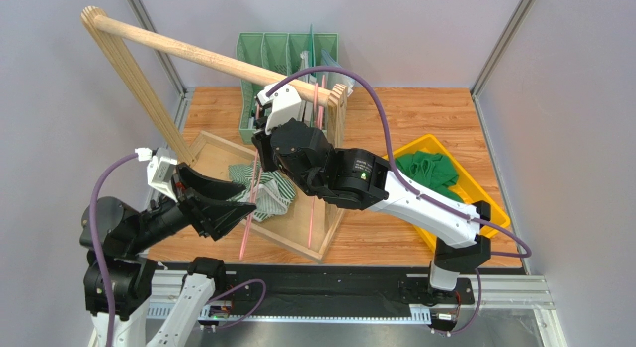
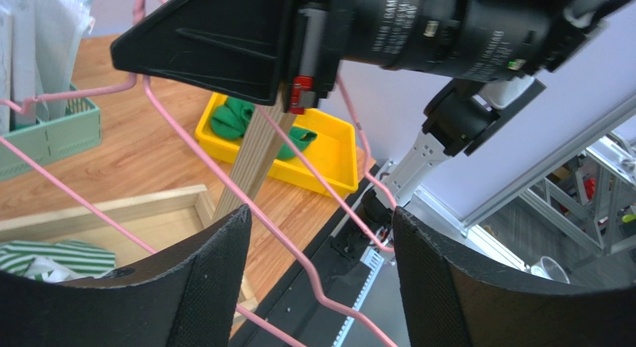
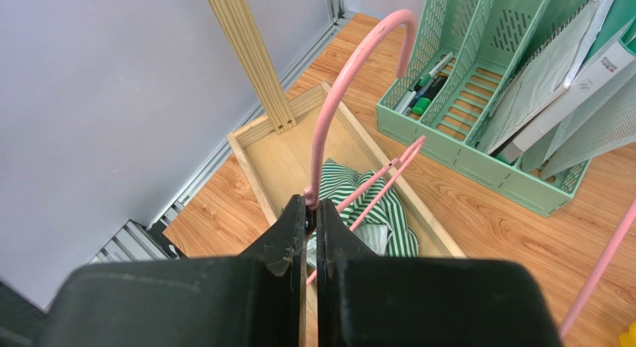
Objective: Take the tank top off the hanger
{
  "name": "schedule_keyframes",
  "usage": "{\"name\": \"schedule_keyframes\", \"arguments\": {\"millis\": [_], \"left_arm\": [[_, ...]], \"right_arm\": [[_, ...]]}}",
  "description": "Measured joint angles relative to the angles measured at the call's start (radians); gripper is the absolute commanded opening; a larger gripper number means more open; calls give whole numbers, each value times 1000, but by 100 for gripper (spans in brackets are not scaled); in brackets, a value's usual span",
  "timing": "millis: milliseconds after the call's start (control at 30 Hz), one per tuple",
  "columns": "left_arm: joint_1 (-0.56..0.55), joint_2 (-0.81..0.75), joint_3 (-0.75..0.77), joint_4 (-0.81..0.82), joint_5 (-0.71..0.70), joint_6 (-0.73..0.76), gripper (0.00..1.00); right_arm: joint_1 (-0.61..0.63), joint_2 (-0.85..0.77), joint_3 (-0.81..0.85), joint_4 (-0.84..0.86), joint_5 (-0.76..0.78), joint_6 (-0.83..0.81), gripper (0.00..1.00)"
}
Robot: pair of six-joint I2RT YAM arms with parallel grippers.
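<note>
Right pincer (image 3: 312, 213) clamped on the hook base of a thin pink wire hanger (image 3: 318, 142). Left pincer (image 2: 321, 269) has its jaws apart, with grainy black pads and hanger wire running between them. The green-white striped tank top (image 1: 272, 194) lies crumpled in a shallow wooden tray (image 1: 213, 159), at 3 o'clock from the left pincer.

White lettering runs along the right arm's black housing (image 2: 440, 30). It is too blurred to read. Nothing else is legible.
</note>
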Motion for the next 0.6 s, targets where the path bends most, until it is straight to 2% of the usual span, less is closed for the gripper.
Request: {"name": "schedule_keyframes", "arguments": {"millis": [200,433,600], "left_arm": [[0,42,-45,-3,-28,-13,69],[0,33,-89,10,-57,-51,53],[0,33,-113,15,-56,-77,47]], "right_arm": [[0,7,5,0,-11,0,0],[0,7,5,-2,-37,1,0],[-1,7,3,2,-51,1,0]]}}
